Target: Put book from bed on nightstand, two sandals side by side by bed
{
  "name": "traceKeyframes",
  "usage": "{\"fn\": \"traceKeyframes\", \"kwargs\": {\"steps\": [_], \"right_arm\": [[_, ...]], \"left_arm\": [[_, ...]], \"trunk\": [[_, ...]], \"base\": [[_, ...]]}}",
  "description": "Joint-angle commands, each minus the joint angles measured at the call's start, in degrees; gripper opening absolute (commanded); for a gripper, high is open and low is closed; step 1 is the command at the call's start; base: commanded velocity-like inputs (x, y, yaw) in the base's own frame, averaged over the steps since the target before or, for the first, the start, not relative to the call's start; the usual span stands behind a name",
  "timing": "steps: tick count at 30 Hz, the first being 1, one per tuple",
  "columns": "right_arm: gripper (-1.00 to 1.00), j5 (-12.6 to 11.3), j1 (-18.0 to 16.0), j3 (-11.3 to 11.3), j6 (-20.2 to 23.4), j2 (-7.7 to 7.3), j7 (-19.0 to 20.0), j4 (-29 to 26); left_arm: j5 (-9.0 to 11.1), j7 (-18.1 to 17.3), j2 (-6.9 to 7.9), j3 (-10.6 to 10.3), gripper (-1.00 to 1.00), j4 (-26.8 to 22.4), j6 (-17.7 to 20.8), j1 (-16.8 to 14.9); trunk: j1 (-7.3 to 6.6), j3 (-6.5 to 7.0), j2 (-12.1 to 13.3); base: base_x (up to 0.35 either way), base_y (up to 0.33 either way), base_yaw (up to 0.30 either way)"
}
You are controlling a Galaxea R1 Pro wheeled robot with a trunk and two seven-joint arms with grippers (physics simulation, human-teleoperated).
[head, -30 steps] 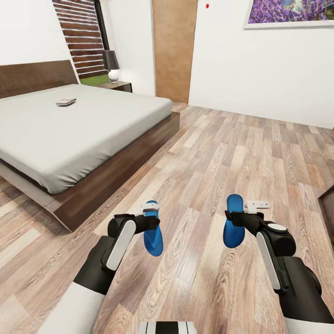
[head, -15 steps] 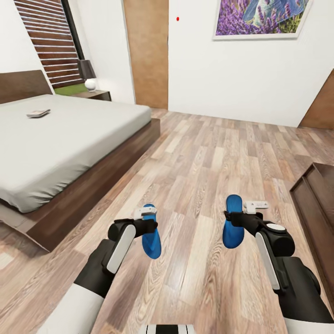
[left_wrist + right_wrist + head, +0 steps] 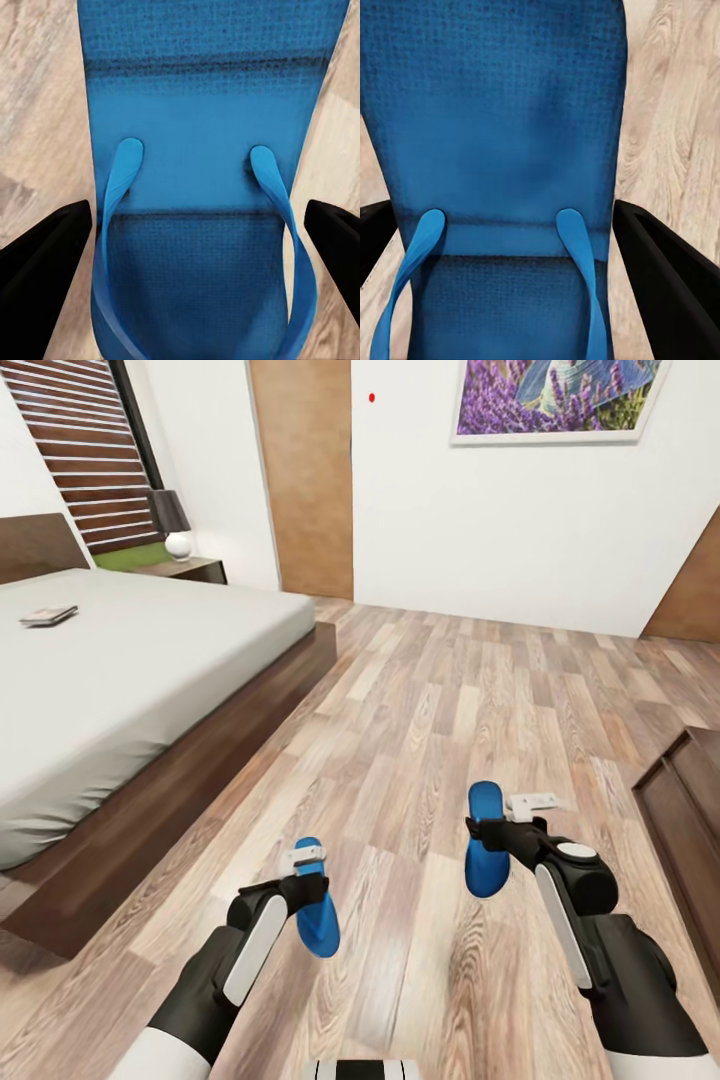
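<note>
Two sandals ride clamped edgewise, one in my left gripper (image 3: 312, 882), one in my right gripper (image 3: 487, 833), carried clear of the floor past the bed (image 3: 130, 680), where the book (image 3: 48, 616) lies.

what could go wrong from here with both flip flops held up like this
1. Each sandal, one in the left gripper and one in the right gripper, hangs above the floor; a slip would drop it away from the bed.
2. With both grippers full, the book on the mattress cannot be picked up yet.
</note>
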Motion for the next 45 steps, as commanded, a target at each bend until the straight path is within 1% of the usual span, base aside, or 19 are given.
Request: {"fn": "traceKeyframes", "kwargs": {"steps": [1,2,7,16,19,22,23,29,36,42,45], "right_arm": [[-1.0,-0.03,0.05,0.61,0.18,-0.05,-0.03,-0.06],[-1.0,-0.01,0.38,1.42,0.06,-0.03,0.05,-0.03],[-1.0,0.0,1.23,2.65,-0.12,0.0,0.15,-0.05],[-1.0,0.06,1.74,3.31,-0.1,-0.02,0.19,-0.07],[-1.0,0.08,1.77,3.28,0.17,-0.07,0.2,-0.06],[-1.0,0.06,1.79,3.13,0.36,-0.14,0.25,-0.05],[-1.0,0.02,1.79,3.14,0.43,-0.28,0.32,-0.06],[-1.0,-0.03,1.8,3.19,0.26,-0.37,0.41,-0.06],[-1.0,-0.02,1.8,2.98,0.29,-0.43,0.46,-0.04],[-1.0,-0.04,1.8,2.99,0.38,-0.44,0.46,-0.05],[-1.0,-0.02,1.8,3.07,0.38,-0.44,0.46,-0.05]], "left_arm": [[0.66,0.54,0.21,-0.04,-1.0,-0.51,-0.05,0.39],[0.69,0.57,0.6,0.01,-1.0,-1.1,-0.22,1.02],[0.95,0.57,1.11,0.04,-1.0,-1.64,-0.42,1.8],[1.1,0.38,1.14,-0.14,-1.0,-1.79,-0.18,1.82],[1.05,0.44,0.96,-0.19,-1.0,-1.56,0.15,0.26],[1.1,0.44,0.73,-0.43,-1.0,-1.3,1.27,-2.67],[1.14,0.43,0.58,-0.54,-1.0,-1.18,2.67,-4.29],[1.39,0.64,0.34,-0.56,-1.0,-0.66,5.42,-6.73],[1.46,0.61,-0.07,-0.79,-1.0,0.8,5.72,-7.17],[1.51,0.6,-0.42,-0.82,-1.0,3.65,4.98,-7.3],[1.48,0.54,-0.51,-0.82,-1.0,3.82,4.94,-7.31]], "trunk": [[0.02,-0.05,-0.02],[0.02,-0.05,-0.02],[0.02,-0.05,-0.02],[0.02,-0.05,-0.02],[0.02,-0.05,-0.02],[0.02,-0.05,-0.02],[0.02,-0.05,-0.02],[0.02,-0.05,-0.02],[0.02,-0.05,-0.02],[0.02,-0.05,-0.02],[0.02,-0.05,-0.02]], "base": [[0.331,0.0,-0.005],[0.331,0.0,-0.003],[0.332,0.0,-0.002],[0.332,-0.006,0.0],[0.332,-0.055,0.0],[0.332,-0.08,0.0],[0.332,-0.094,0.0],[0.332,-0.102,0.0],[0.332,-0.108,0.0],[0.332,-0.108,0.0],[0.332,-0.108,0.0]]}}
